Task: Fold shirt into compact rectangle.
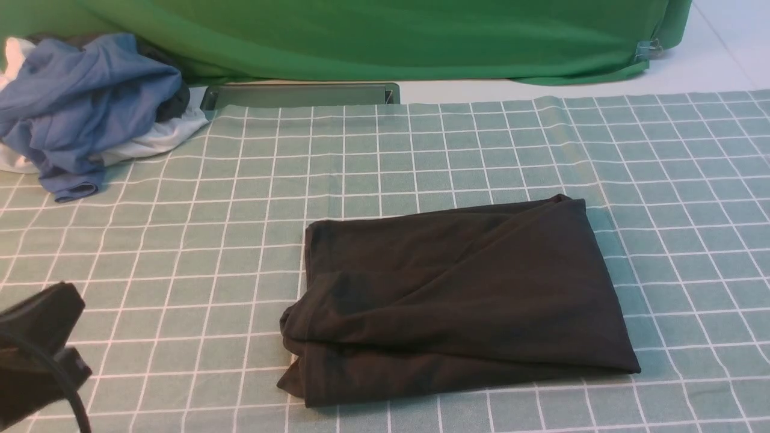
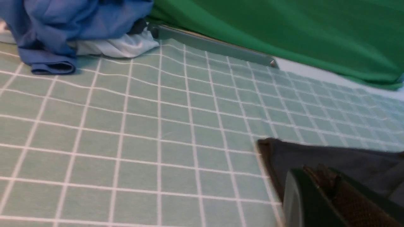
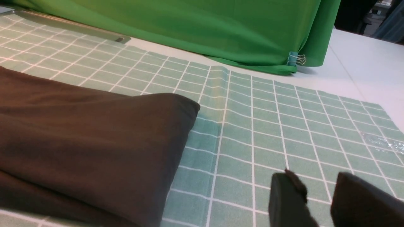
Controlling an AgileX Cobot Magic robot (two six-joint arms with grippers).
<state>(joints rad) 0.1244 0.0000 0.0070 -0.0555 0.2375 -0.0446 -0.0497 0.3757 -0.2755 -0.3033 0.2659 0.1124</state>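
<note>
Front view: shirt (image 1: 457,300) lies folded

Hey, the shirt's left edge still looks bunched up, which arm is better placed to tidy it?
Probably the left. The left gripper is held up shut, well out from the shirt on its bunched side. The right gripper, jaws apart and empty, is off the shirt's neater opposite edge.

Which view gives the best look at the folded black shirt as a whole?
The front view: the shirt lies there entire, a rough rectangle with all edges visible on the checked cloth. The left wrist view catches only one blurred corner behind the left gripper. The right wrist view shows one end up close, the rest cropped.
</note>
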